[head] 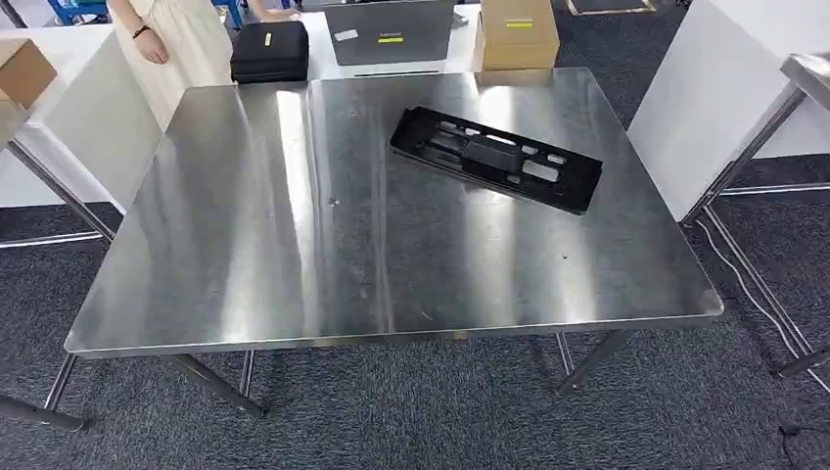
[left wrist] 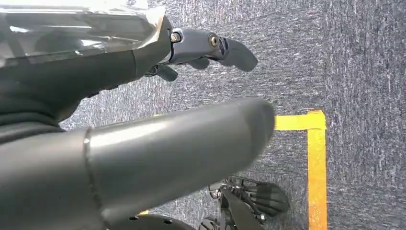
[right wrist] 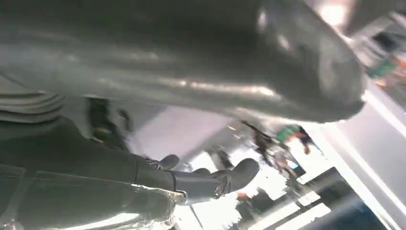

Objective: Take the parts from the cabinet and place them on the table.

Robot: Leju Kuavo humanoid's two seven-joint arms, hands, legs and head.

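A long black plastic part [head: 496, 159] with cut-outs lies flat on the steel table [head: 294, 255], toward its far right. My left hand [left wrist: 95, 76] hangs over grey carpet; its thick thumb [left wrist: 182, 143] and dark fingers [left wrist: 225, 50] are apart with nothing between them. My right hand [right wrist: 119, 163] is seen against a blurred bright background, and its thumb [right wrist: 215, 67] and fingers [right wrist: 230, 177] are also spread and hold nothing. No cabinet is in sight.
Behind the table a person [head: 176, 39] stands by a white bench with a black case [head: 269, 51], a grey laptop [head: 390, 31] and a cardboard box [head: 517, 34]. Another steel table [head: 807, 73] stands at the right. Yellow floor tape [left wrist: 316, 158] lies under my left hand.
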